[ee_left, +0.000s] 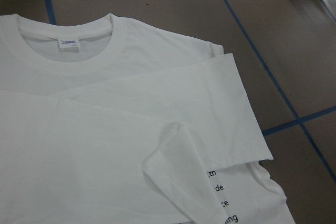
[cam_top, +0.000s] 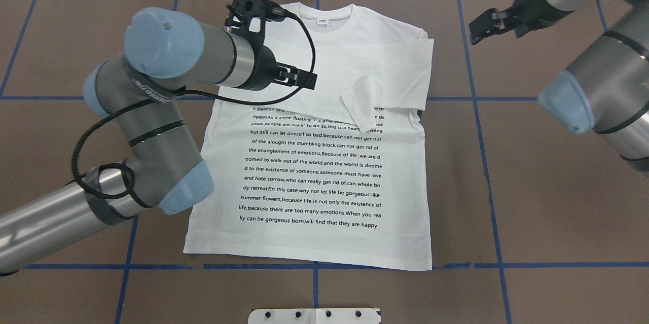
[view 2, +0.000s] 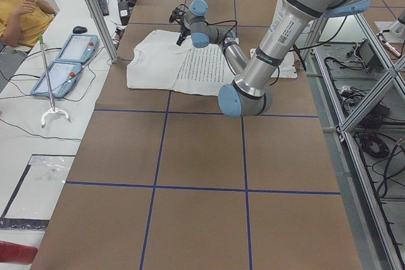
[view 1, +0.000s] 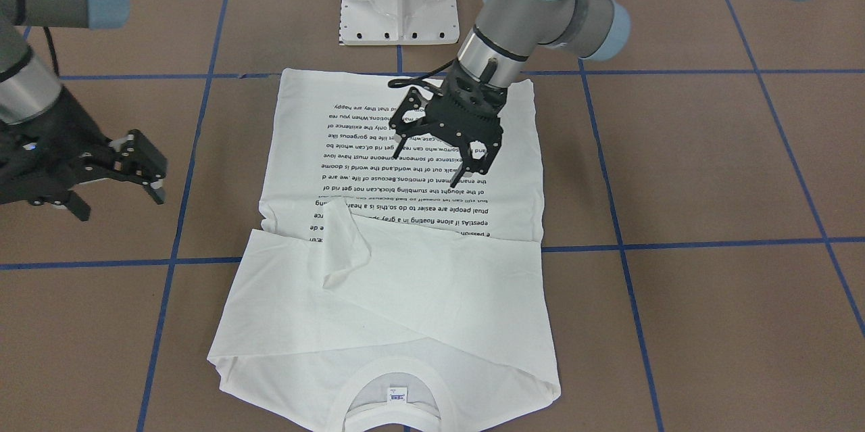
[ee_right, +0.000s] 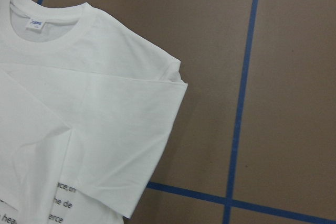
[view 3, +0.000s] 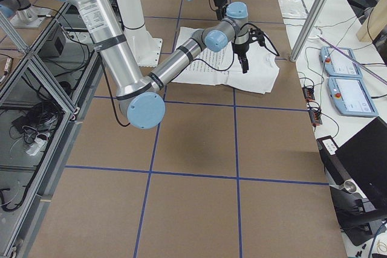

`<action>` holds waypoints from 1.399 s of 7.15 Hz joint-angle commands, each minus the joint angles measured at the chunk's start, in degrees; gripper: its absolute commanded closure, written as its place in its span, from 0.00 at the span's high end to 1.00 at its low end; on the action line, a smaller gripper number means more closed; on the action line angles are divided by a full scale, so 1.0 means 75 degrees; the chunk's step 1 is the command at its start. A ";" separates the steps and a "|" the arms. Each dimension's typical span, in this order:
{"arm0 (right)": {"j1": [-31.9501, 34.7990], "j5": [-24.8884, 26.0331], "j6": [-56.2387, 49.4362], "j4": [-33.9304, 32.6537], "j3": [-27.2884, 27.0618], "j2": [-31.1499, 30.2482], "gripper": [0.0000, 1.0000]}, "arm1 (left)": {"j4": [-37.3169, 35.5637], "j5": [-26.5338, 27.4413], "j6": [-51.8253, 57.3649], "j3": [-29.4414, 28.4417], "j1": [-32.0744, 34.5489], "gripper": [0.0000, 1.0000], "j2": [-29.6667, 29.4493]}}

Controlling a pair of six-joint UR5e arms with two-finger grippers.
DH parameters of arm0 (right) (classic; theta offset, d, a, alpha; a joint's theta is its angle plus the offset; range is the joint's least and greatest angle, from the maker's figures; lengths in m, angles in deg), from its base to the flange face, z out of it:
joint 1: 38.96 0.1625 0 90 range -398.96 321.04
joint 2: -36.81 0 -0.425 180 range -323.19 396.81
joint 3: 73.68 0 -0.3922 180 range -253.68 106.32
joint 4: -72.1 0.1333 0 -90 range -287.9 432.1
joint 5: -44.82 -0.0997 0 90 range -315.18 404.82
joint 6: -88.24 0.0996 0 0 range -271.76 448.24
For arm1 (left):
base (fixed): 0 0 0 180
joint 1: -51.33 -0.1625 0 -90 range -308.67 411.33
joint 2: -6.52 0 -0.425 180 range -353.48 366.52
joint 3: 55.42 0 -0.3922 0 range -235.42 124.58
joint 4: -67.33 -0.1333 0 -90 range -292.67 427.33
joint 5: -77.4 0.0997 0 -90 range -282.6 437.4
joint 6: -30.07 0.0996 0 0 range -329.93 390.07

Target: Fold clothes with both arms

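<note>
The white T-shirt (view 1: 432, 310) is laid flat on the brown tabletop (view 1: 709, 168), printed side up. Both sleeves are folded across the chest, and one cuff is turned back. The left end effector (view 1: 439, 172) is held over the printed text, its jaws spread and nothing gripped. The right end effector (view 1: 118, 182) is held over bare tabletop beside the shirt, jaws likewise parted and empty.

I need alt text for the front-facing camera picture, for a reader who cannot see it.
A white T-shirt lies flat on a brown table with blue tape lines, its sleeves folded across the chest and printed text facing up. The left gripper, open, is over the text; the right gripper, open, is beside the shirt.
</note>
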 commanded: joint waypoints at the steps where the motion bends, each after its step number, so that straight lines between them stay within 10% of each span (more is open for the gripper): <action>1: -0.1458 0.1640 0.1523 -0.0047 0.1436 0.1754 1.00 | -0.0302 -0.0488 0.1463 0.0707 0.0940 1.00 0.0978; 4: -0.2435 0.3097 0.2453 -0.0013 0.4132 0.3785 0.96 | -0.0197 -0.1603 0.3028 0.0918 0.1999 1.00 0.1942; 7: -0.2893 0.3943 0.2538 0.0011 0.4923 0.3954 0.66 | -0.0197 -0.1591 0.2923 0.0955 0.2000 1.00 0.1967; 10: -0.3116 0.4179 0.2550 0.0011 0.5065 0.3860 0.62 | -0.0197 -0.1556 0.2900 0.0943 0.2000 1.00 0.1978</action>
